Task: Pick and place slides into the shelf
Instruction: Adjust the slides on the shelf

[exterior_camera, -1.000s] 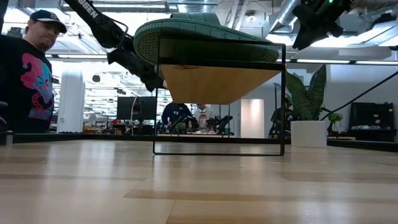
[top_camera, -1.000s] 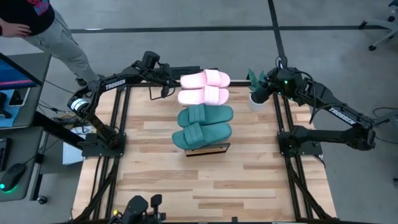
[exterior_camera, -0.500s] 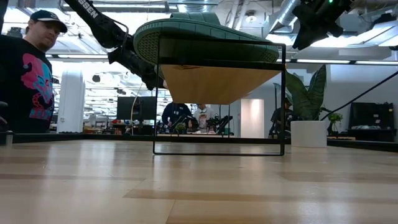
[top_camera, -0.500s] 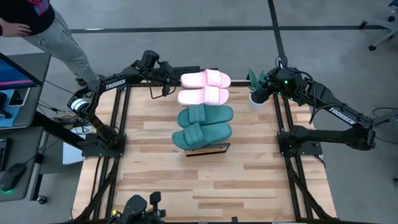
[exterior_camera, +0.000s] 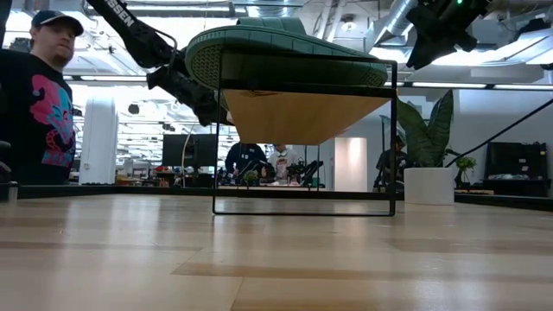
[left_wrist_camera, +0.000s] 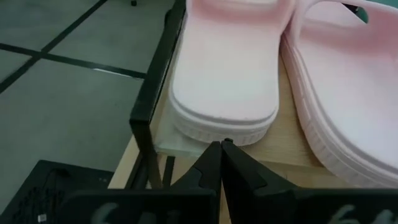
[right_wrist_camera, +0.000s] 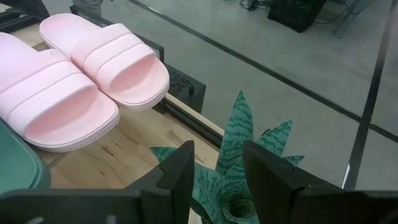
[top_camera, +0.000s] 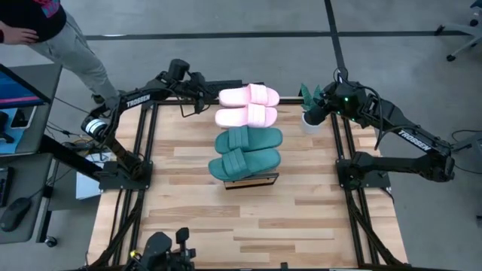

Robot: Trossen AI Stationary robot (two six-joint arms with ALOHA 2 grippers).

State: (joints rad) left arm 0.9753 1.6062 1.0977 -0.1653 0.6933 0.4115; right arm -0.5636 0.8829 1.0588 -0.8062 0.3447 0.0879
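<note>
Four slides lie side by side on the shelf's wood top point(top_camera: 252, 181): two pink ones point(top_camera: 248, 95) point(top_camera: 246, 116) at the far end and two teal ones point(top_camera: 249, 139) point(top_camera: 245, 162) nearer. The low view shows a teal sole point(exterior_camera: 285, 47) on the black frame point(exterior_camera: 393, 138). My left gripper point(top_camera: 205, 102) is shut, level with the left end of the far pink slide point(left_wrist_camera: 227, 74). My right gripper point(top_camera: 312, 113) hovers open over a potted plant at the table's far right; a leaf point(right_wrist_camera: 235, 140) stands between its fingers. My left gripper point(left_wrist_camera: 221, 146) points its shut fingertips, level from the table's left, at the rounded end of the far pink slide point(left_wrist_camera: 224, 134). I cannot tell whether they touch it. The slide lies flat on the shelf's top.
A potted plant in a white pot point(top_camera: 311, 119) point(exterior_camera: 429, 186) stands at the table's far right corner. A person point(top_camera: 45, 30) point(exterior_camera: 39, 104) stands beyond the far left corner. Bare wood tabletop point(top_camera: 248, 226) stretches nearer than the shelf.
</note>
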